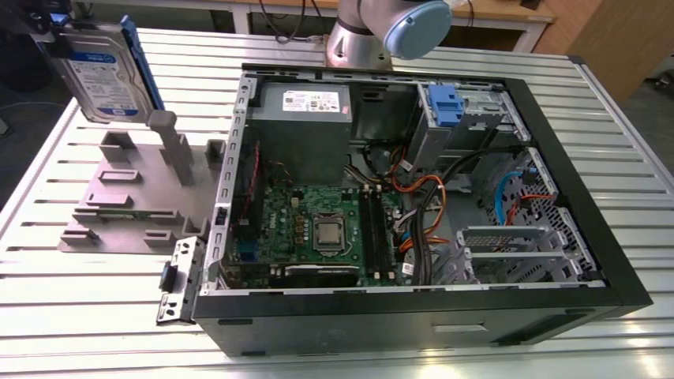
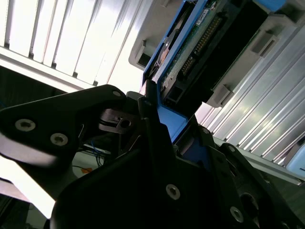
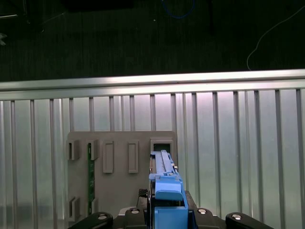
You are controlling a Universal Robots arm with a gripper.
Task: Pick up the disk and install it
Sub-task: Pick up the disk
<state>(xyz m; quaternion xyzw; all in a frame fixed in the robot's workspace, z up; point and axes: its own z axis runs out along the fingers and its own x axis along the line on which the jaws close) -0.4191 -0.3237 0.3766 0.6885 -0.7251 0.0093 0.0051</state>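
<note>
Grips the disk (image 1: 100,71) by its blue bracket, claw (image 3: 167,214) closed on it, upright in the air above the grey holder (image 1: 137,197) at the exterior view's left. Probably goes best with a firm clamp, no tilt, and plenty of height over the wall of the open computer case (image 1: 400,316).

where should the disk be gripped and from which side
Probably by the upper end of its blue carrier bracket, coming from above: the disk stands on edge over the grey holder, so that thin end faces up. The gripper is shut on it there.
</note>
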